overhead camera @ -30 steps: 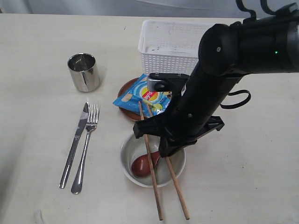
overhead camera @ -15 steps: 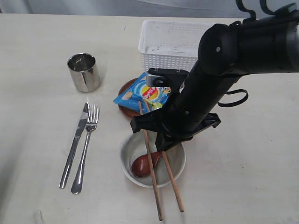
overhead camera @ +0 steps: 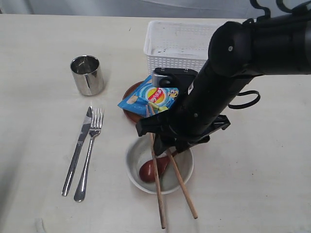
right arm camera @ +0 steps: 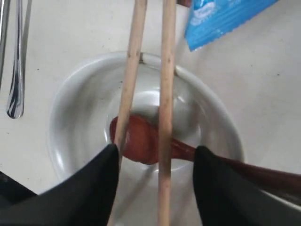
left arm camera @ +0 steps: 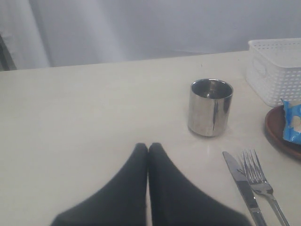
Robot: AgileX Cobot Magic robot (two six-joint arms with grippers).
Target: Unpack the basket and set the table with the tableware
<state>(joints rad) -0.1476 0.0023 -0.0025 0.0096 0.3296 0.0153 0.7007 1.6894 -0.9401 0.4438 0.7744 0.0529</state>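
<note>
The white bowl holds the brown wooden spoon. Two wooden chopsticks lie across it, their far ends by the reddish-brown plate. My right gripper hangs over the bowl. In the right wrist view this gripper is open, and both chopsticks run between its fingers above the spoon. The steel cup, knife and fork rest on the table at left. The white basket stands at the back. My left gripper is shut and empty, short of the cup.
A blue chip bag lies on the plate, its corner near the chopsticks' far ends. My bulky right arm covers the basket's front right corner. The basket, knife and fork show in the left wrist view.
My right arm has shifted slightly toward the basket. The chopsticks have swung on the bowl, their near ends spreading apart, and the spoon has moved a little.
</note>
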